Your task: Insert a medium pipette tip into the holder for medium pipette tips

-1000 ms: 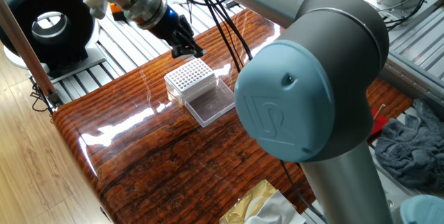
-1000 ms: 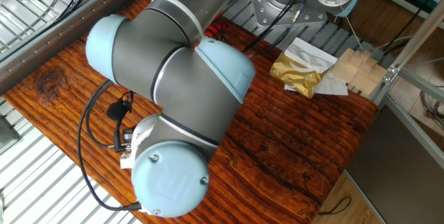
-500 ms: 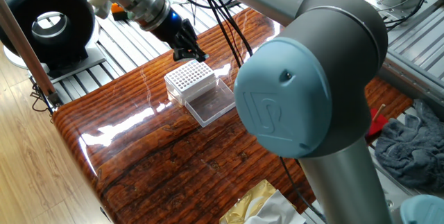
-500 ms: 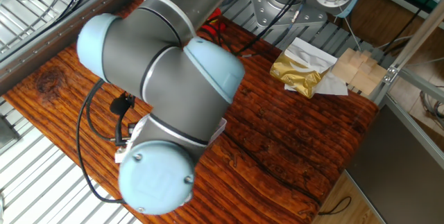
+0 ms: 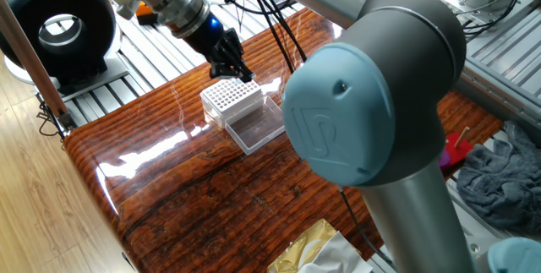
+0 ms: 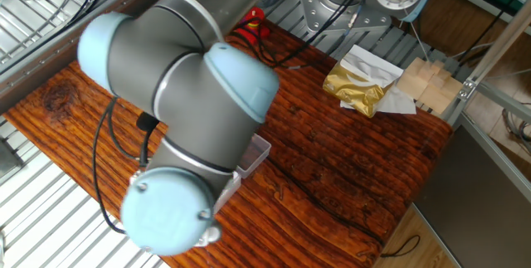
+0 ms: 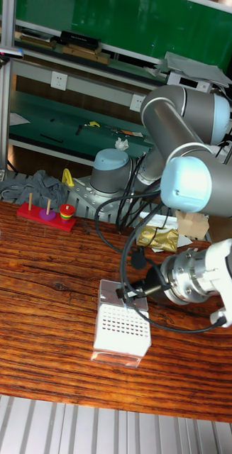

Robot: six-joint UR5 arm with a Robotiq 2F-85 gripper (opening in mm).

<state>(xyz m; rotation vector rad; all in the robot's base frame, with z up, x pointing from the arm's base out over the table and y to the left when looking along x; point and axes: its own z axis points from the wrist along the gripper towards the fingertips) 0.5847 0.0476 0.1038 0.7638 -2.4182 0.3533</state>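
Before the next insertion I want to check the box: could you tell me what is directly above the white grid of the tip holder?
The gripper hangs over the far edge of the holder's white grid. Whether its fingers hold a tip cannot be seen; they are too dark and small.

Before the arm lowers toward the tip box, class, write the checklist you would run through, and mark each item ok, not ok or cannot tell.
1. Holder for medium pipette tips upright on the table: ok.
2. Clear hinged lid open, white grid exposed: ok.
3. Gripper over the grid's far edge: ok in the one fixed view.
4. Pipette tip held in the gripper: cannot tell, too small to see.
5. Tip lined up with a hole: cannot tell.
6. Black cables clear of the box: not ok in the tall fixed view.
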